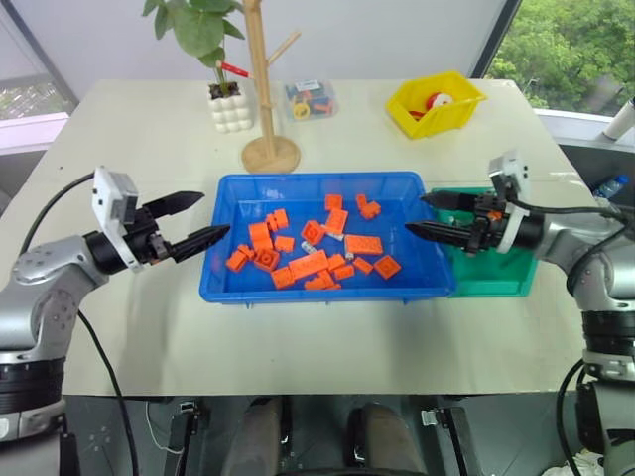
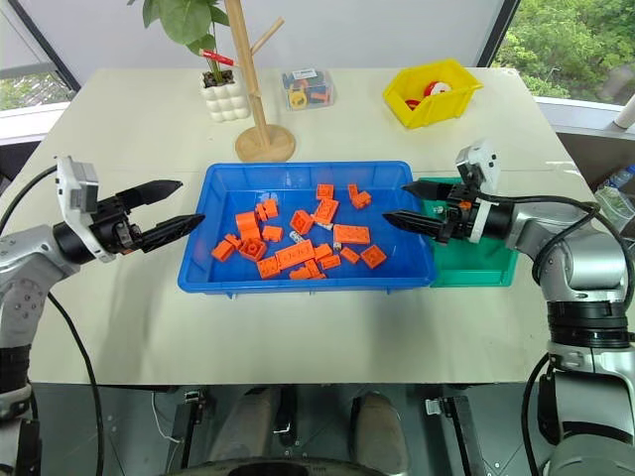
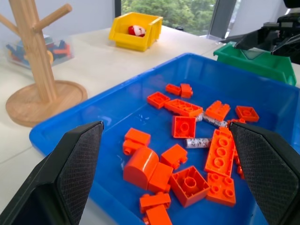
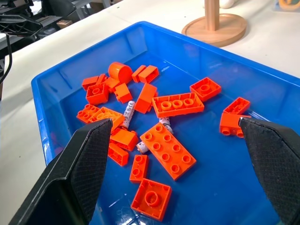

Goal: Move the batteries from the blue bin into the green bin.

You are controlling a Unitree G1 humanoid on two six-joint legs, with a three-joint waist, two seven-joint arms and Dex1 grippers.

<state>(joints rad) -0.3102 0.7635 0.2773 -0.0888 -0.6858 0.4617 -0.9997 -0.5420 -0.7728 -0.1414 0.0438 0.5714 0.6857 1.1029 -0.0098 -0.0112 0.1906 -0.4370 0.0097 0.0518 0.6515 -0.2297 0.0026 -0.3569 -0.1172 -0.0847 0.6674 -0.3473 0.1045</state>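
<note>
Right wrist view: the batteries [image 4: 128, 111] are seen as small silvery cylinders lying flat among orange bricks [image 4: 169, 150] on the floor of the blue bin [image 4: 56, 79]. They are judged light, stiff and smooth, likely to roll or slip, so each is best pinched across its middle. The right gripper [image 2: 409, 203] is held with fingers spread wide and empty over the blue bin's right edge, beside the green bin [image 2: 474, 263]. The left gripper [image 1: 192, 220] is likewise spread and empty, just outside the left rim. The batteries lie between both, well apart from either.
</note>
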